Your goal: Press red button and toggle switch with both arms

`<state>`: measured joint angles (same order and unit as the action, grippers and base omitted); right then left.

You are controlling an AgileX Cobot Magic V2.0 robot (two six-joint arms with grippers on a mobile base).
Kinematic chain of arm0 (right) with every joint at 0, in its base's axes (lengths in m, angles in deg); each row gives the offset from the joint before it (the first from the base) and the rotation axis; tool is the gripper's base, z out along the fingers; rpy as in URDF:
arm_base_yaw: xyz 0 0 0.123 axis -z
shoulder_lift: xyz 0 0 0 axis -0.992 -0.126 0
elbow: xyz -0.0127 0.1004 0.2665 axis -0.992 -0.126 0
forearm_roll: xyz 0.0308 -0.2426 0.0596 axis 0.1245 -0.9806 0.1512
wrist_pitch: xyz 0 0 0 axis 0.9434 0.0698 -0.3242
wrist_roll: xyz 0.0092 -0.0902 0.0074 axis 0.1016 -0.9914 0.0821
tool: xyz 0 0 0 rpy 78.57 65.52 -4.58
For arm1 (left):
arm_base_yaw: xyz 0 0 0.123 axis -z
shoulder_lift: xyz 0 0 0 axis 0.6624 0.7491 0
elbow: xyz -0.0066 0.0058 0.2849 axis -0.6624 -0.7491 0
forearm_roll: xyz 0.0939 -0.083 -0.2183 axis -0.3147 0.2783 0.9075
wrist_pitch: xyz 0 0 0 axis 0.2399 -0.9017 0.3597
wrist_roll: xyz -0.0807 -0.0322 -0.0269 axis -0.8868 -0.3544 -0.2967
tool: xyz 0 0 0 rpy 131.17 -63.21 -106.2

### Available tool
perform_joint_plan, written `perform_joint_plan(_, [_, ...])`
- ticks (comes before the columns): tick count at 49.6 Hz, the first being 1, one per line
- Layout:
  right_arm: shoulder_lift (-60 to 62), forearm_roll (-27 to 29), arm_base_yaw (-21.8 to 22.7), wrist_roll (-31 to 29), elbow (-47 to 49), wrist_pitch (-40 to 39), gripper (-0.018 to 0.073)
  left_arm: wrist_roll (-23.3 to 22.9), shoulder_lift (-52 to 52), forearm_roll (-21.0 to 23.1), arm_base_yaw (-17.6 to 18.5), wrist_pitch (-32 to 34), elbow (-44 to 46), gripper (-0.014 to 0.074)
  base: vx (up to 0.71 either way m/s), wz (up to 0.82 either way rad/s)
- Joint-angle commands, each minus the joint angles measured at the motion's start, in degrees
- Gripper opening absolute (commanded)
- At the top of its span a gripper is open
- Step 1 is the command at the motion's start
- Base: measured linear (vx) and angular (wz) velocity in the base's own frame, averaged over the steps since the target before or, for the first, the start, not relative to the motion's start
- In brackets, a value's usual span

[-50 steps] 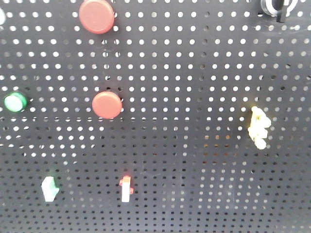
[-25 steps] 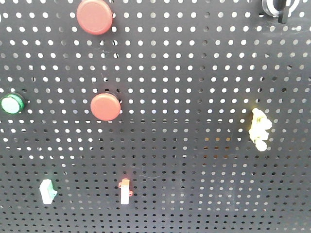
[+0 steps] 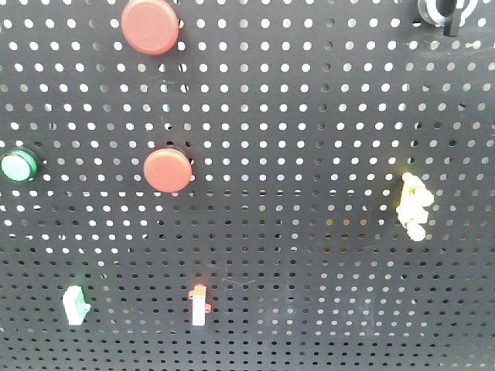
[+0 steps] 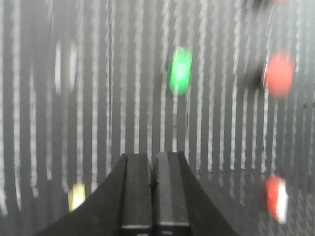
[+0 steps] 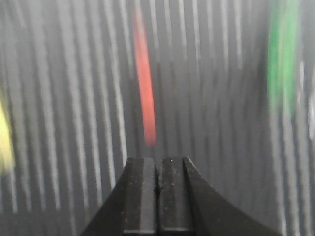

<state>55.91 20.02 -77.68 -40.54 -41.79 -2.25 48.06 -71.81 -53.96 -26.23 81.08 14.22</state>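
Observation:
On the black pegboard (image 3: 309, 116) sit a large red button (image 3: 150, 25) at the top and a smaller red button (image 3: 168, 169) below it. A red-and-white toggle switch (image 3: 199, 303) is low on the board. No arm shows in the front view. My left gripper (image 4: 153, 158) is shut and empty, away from the board; through motion blur it faces a green button (image 4: 180, 70) with a red button (image 4: 279, 73) and a red switch (image 4: 276, 198) to the right. My right gripper (image 5: 158, 161) is shut and empty, below a blurred red streak (image 5: 144, 78).
A green button (image 3: 17, 165) sits at the board's left edge, a green-and-white switch (image 3: 75, 304) lower left, a yellow part (image 3: 412, 205) at right and a black-and-white knob (image 3: 444, 11) at top right. Both wrist views are smeared by motion.
The front view shifted a little one second ago: board items slid slightly left and the switches down. Over the last half second it is nearly still.

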Motion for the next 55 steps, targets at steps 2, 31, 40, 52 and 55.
perform_joint_plan(2, [-9.6, -0.9, 0.1, -3.6, 14.7, 2.5, -0.0003, 6.2, 11.0, 0.2, -0.1, -3.9, 14.6, 0.0002, 0.00, 0.00])
perform_joint_plan(31, [-21.6, 9.2, -0.9, -0.3, 33.6, 12.5, -0.0003, 11.2, 29.3, 13.2, 0.7, -13.5, 41.6, 0.0002, 0.00, 0.00])
perform_joint_plan(40, [-21.6, 12.7, -0.9, -2.5, 33.6, 12.8, -0.0003, 33.8, 36.6, 38.3, 4.3, -19.3, 43.8, 0.0002, 0.00, 0.00])
perform_joint_plan(52, [-21.6, 13.0, -0.9, -5.4, 33.6, 14.6, -0.0003, 54.9, 47.9, 64.5, 7.4, -23.0, 52.8, 0.0002, 0.00, 0.00])
perform_joint_plan(55, [-21.6, 13.0, -0.9, -5.4, 33.6, 14.8, -0.0003, 54.8, 51.1, 65.5, 7.4, -23.6, 55.3, 0.0002, 0.00, 0.00])
